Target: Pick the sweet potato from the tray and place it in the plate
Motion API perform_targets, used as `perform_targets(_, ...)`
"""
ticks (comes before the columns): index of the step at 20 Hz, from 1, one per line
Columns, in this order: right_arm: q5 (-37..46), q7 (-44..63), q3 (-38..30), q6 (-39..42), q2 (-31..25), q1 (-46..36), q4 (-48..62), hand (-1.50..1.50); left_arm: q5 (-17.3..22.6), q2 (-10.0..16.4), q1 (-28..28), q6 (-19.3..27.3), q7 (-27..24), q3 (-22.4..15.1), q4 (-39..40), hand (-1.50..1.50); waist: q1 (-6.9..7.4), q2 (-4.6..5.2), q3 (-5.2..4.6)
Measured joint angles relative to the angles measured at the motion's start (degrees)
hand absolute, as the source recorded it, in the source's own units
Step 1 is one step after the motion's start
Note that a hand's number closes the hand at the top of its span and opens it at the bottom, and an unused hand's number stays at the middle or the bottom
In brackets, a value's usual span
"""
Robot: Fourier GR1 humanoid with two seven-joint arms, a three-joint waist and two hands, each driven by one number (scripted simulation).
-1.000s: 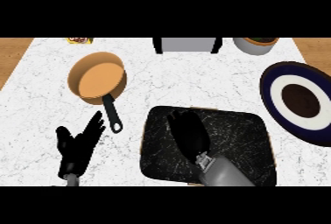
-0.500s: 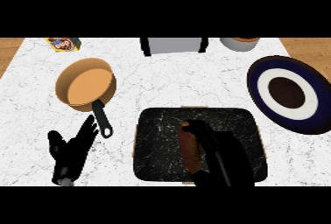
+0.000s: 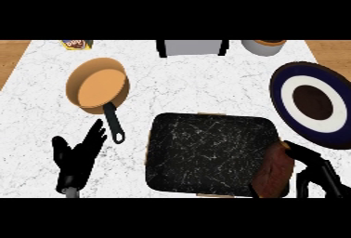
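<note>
A reddish-brown sweet potato hangs over the right edge of the black speckled tray, held in my right hand, whose fingers curl round its right side. The plate, dark blue with a white ring and a brown centre, lies at the right edge of the counter, just above that hand. My left hand rests open on the counter at the lower left, fingers up, left of the tray.
An orange frying pan with a black handle lies at the upper left, its handle pointing toward the tray. A grey appliance, a grey pot and a small packet line the back edge.
My right hand has carried the sweet potato from the tray's middle to its right edge, toward the plate. The left hand stays in place.
</note>
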Motion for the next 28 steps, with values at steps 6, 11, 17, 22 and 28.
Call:
perform_targets(6,-22.54,-11.27,-15.37,-0.18,-2.55,-0.43,6.07,1.50,-0.58,-0.68,-1.81,0.39,1.24,-0.62,-0.02,0.00,1.14,0.22,-0.02)
perform_targets(11,-32.37,-20.14,-27.61,0.93,-4.83,-9.23,21.77,1.50,-0.79,-0.53,-3.20,-0.38,0.75,-0.33,1.76,0.00,2.14,0.47,-0.11)
perform_targets(17,-39.05,-28.10,-38.31,4.18,-10.79,-23.10,43.97,1.50,-1.23,-1.53,-4.23,-0.46,0.39,-0.75,2.87,0.00,2.96,0.62,-0.14)
perform_targets(22,-40.88,-36.44,-43.03,7.35,-16.12,-35.11,64.87,1.50,-1.75,-1.67,-3.68,-0.81,0.05,-1.20,2.42,0.00,3.60,0.74,-0.14)
perform_targets(28,-39.63,-42.14,-45.16,9.05,-22.03,-46.72,85.87,1.50,-1.60,-1.48,-3.36,-1.80,0.25,-1.26,1.71,0.00,4.47,1.04,-0.13)
